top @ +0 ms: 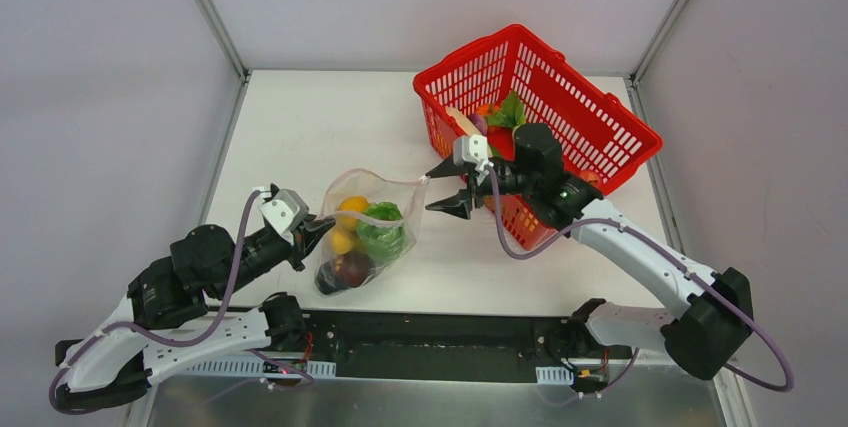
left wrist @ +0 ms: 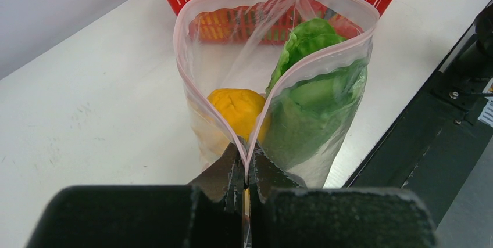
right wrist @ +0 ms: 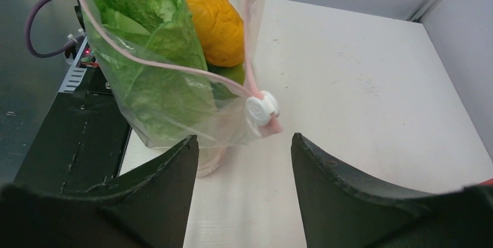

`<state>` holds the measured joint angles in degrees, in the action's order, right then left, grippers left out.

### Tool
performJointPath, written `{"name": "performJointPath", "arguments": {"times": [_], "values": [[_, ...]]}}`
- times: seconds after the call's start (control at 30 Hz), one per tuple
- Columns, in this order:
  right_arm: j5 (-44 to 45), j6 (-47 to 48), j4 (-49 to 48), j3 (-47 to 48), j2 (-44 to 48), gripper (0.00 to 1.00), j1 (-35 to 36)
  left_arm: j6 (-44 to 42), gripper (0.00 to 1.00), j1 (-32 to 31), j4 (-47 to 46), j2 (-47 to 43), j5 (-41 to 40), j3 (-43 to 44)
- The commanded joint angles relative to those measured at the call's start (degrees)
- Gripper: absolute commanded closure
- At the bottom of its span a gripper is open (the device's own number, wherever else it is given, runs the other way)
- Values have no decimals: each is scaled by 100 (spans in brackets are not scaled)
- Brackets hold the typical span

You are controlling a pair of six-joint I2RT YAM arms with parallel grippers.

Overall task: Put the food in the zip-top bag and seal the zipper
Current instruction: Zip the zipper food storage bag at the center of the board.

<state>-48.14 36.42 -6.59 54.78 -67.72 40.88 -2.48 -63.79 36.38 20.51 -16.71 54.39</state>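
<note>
The clear zip-top bag [top: 400, 202] stands on the table with its mouth open. In it are a yellow-orange round piece [top: 352, 205], a green leafy piece [top: 382, 230] and a dark purple piece [top: 350, 269]. My left gripper [top: 318, 230] is shut on the near end of the pink zipper [left wrist: 180, 56], as the left wrist view [left wrist: 247, 172] shows. My right gripper [top: 447, 189] is open, just right of the bag's far end. In the right wrist view [right wrist: 244, 143] the white slider [right wrist: 261, 108] on the zipper sits just beyond the fingertips [right wrist: 189, 143], untouched.
A red mesh basket [top: 590, 112] stands at the back right, behind my right gripper, with more toy food [top: 510, 112] inside. The black base plate [top: 440, 332] runs along the table's near edge. Grey walls close in the table.
</note>
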Motion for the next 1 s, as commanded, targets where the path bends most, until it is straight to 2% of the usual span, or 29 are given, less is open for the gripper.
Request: {"name": "performJointPath", "arguments": {"times": [0.0, 0.2, 0.37, 0.5, 0.67, 0.97], "values": [[-922, 452, 188, 658, -346, 40, -229, -94, 100, -37, -293, -49, 139, 36], [-1409, 561, 292, 937, -722, 56, -283, -88, 100, -32, -191, 21, 119, 99], [-1528, 585, 260, 872, -734, 63, -283, -54, 100, -37, -207, 23, 98, 65], [-1698, 266, 19, 863, -768, 65, -272, -75, 100, -33, -250, 78, 121, 98], [-1398, -452, -793, 669, -819, 65, -248, -73, 100, -39, -246, 178, 129, 163], [-1296, -594, -997, 527, -832, 69, -244, -43, 100, -36, -310, 178, 153, 163]]}}
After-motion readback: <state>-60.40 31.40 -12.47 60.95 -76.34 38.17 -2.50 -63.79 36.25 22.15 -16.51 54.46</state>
